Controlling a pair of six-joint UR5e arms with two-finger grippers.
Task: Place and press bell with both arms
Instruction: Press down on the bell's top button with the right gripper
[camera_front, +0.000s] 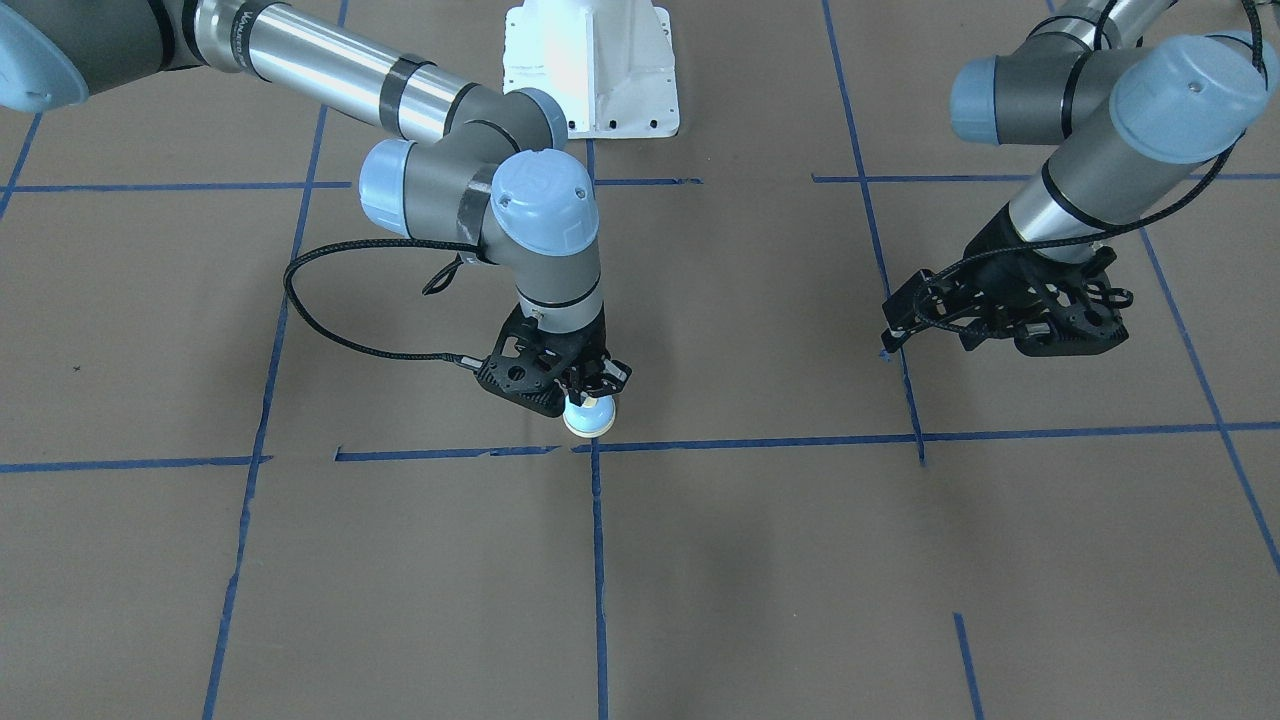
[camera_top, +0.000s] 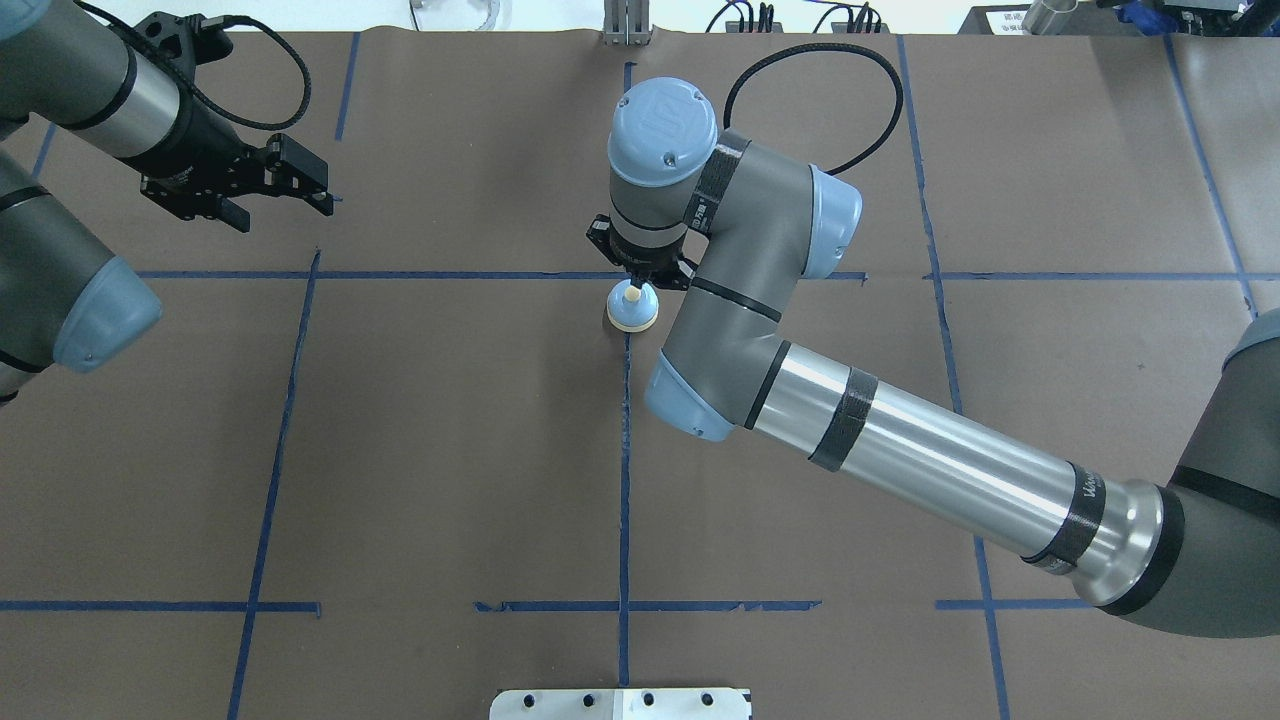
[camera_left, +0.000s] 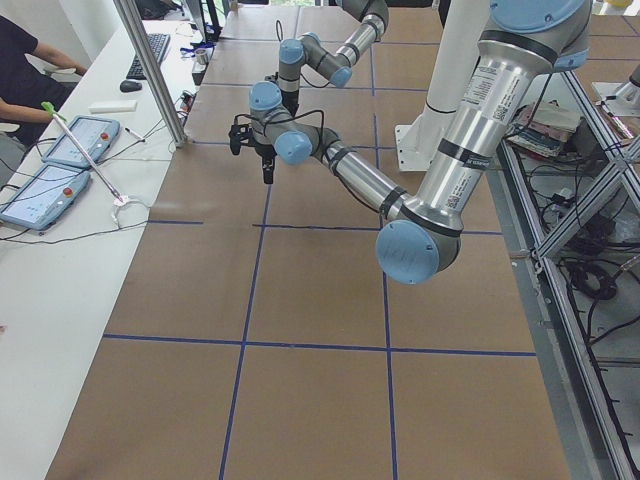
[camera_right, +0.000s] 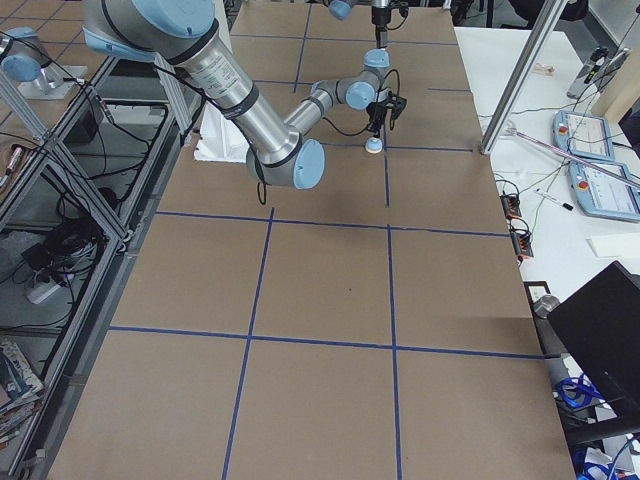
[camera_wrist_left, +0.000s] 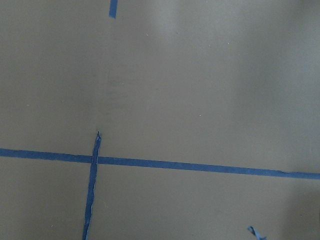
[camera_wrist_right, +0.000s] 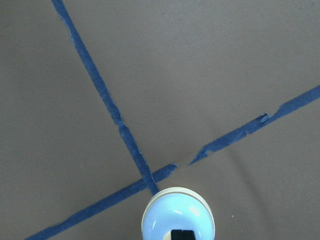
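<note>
1. Shows the bell (camera_top: 632, 309) as a small round dome: light blue top, cream button at the centre, cream rim round the base.
2. Places it upright on the brown table (camera_top: 450, 450), at a crossing of blue tape lines (camera_top: 625, 480), near mid-table and in line with the white pedestal (camera_front: 590, 70).
3. Sets the right gripper (camera_top: 637, 280) directly above the bell, pointing straight down, fingers drawn together on the button.
4. Renders those fingers, from the right wrist, as one dark block covering the dome's centre, with the blue top and cream rim visible around it.
5. Brings the right arm (camera_top: 930, 460) in from the robot's right, elbow bent high over the table well away from the bell.
6. Locates the left gripper (camera_top: 312, 192) well apart from the bell, off to the robot's left, raised above the table, tilted and touching nothing.
7. Shows the left fingers standing wide apart; gives, from the left wrist, only bare table and tape.
</note>
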